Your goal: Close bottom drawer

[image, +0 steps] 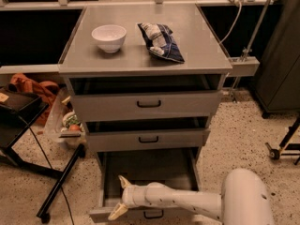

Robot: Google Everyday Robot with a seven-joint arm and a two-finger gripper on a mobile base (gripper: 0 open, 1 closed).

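Main risk: the pincer sits at the left end of the bottom drawer, tips spread apart, holding nothing. One tip points up over the box and the other angles down across the front panel's top lip. If the arm pushes from there, the load is off-centre, so the drawer could rack on its runners and jam partway. The upper tip is inside the box line. If it goes in w/ the drawer it could get pinched under the middle drawer, which stands a bit proud. The lower tip has only thin purchase on the lip and could slip off, so the push goes nowhere. The arm also lies along the front panel and may foul it.

The drawer is pulled well out, lowest tier, its front near the frame's btm edge.

Containers:
- Bottom drawer: the grey floor that shows is bare; the front strip is hidden by the arm.
- Middle drawer and top drawer: both ajar, the gaps too dark to tell contents.
- White bowl: toward the left side of the bench, looks empty.
- Snack bag: just right of the bowl, mid-bench, crumpled; contents unknown.
- Clear tub: on the floor below the bench's left edge, w/ small red and green items.
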